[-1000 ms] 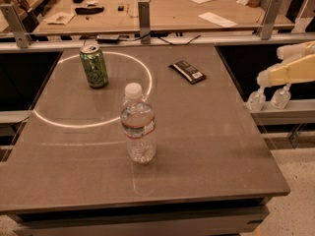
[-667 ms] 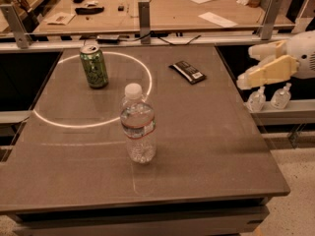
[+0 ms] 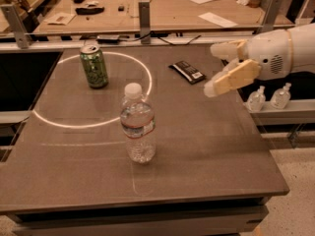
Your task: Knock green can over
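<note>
The green can (image 3: pixel 94 66) stands upright at the back left of the grey table (image 3: pixel 211 151), inside a bright ring of light. It has a silver top with a pull tab. My gripper (image 3: pixel 212 69) is at the right, above the table's right side, well to the right of the can. Its two pale fingers (image 3: pixel 230 77) are spread apart with nothing between them. A clear water bottle (image 3: pixel 138 124) with a white cap stands upright in the middle of the table, between me and the can's side.
A dark flat snack bar (image 3: pixel 186 72) lies at the back of the table, just left of the gripper. Two small clear bottles (image 3: pixel 268 98) sit on a ledge to the right. A wooden bench with papers and metal posts (image 3: pixel 143 16) runs behind.
My gripper and arm have moved left from the right edge, in over the table's right side. The can, bottle and snack bar have not moved.
</note>
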